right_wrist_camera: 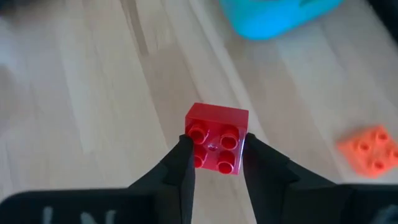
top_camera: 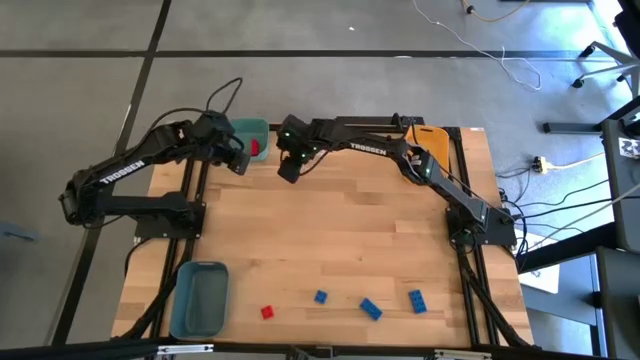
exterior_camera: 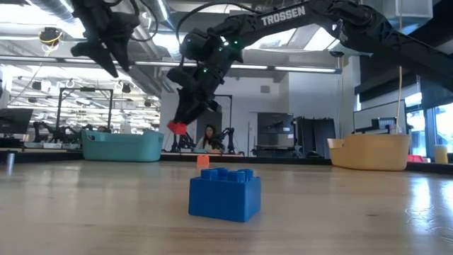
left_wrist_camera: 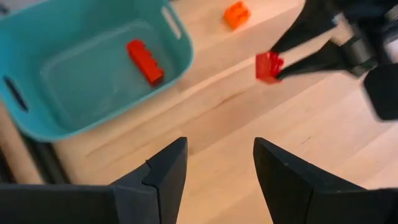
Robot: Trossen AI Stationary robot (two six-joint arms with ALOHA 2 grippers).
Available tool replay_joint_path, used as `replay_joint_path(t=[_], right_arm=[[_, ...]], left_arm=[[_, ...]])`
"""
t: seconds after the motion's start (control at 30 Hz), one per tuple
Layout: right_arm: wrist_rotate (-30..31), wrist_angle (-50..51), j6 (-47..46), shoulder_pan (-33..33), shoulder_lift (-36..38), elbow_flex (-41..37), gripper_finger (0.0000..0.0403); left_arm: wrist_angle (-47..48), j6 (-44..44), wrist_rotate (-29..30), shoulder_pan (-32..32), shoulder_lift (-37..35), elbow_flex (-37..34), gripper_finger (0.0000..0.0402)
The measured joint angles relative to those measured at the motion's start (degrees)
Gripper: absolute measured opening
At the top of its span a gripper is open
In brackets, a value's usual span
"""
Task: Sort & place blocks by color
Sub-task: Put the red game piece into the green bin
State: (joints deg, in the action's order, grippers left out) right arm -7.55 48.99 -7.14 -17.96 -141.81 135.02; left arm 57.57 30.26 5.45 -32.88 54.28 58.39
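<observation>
My right gripper (right_wrist_camera: 214, 160) is shut on a small red block (right_wrist_camera: 216, 138) with four studs, above the table's far part, just right of the teal bin (top_camera: 262, 128). My left gripper (left_wrist_camera: 217, 168) hovers open beside that bin, touching nothing. A long red block (left_wrist_camera: 145, 61) lies flat on the teal bin's floor. An orange block (right_wrist_camera: 372, 149) lies flat on the wood near the bin. Near the front edge lie a red block (top_camera: 267, 312) and three blue blocks (top_camera: 320, 296), (top_camera: 371, 308), (top_camera: 416, 300). My right gripper pinches the red block by two opposite side walls (right_wrist_camera: 241, 144), one finger on each. The fingers slant down from above. The block is lifted clear of the table (exterior_camera: 177, 127), with its studded face toward the wrist camera.
A grey-blue bin (top_camera: 200, 297) stands at the near left corner. A yellow-orange bin (exterior_camera: 369, 151) stands at the far right, partly under the right arm in the high view. The wooden middle of the table (top_camera: 330, 230) shows bare boards. A person shows far off in the room behind (exterior_camera: 209, 136).
</observation>
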Motion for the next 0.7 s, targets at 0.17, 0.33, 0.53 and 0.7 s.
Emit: replay_joint_path(t=[0.17, 0.33, 0.53, 0.7], right_arm=[[-0.02, -6.37, 0.24, -0.01, 0.02, 0.00, 0.0105], [-0.05, -14.47, 0.32, -0.70, 0.03, 0.00, 0.0106], [-1.92, -21.88, 0.05, -2.81, 0.03, -0.01, 0.0105], [-2.51, -25.82, -0.31, -4.43, 0.03, -0.16, 0.0106]], left_arm=[[1.60, 0.94, 0.02, 0.00, 0.00, 0.00, 0.0177], [2.15, 1.46, 0.02, 0.00, 0.00, 0.00, 0.0177], [2.39, 3.50, 2.74, 0.00, -1.19, 0.00, 0.0177], [2.08, 5.57, 5.13, 0.00, -3.63, 0.00, 0.0177]])
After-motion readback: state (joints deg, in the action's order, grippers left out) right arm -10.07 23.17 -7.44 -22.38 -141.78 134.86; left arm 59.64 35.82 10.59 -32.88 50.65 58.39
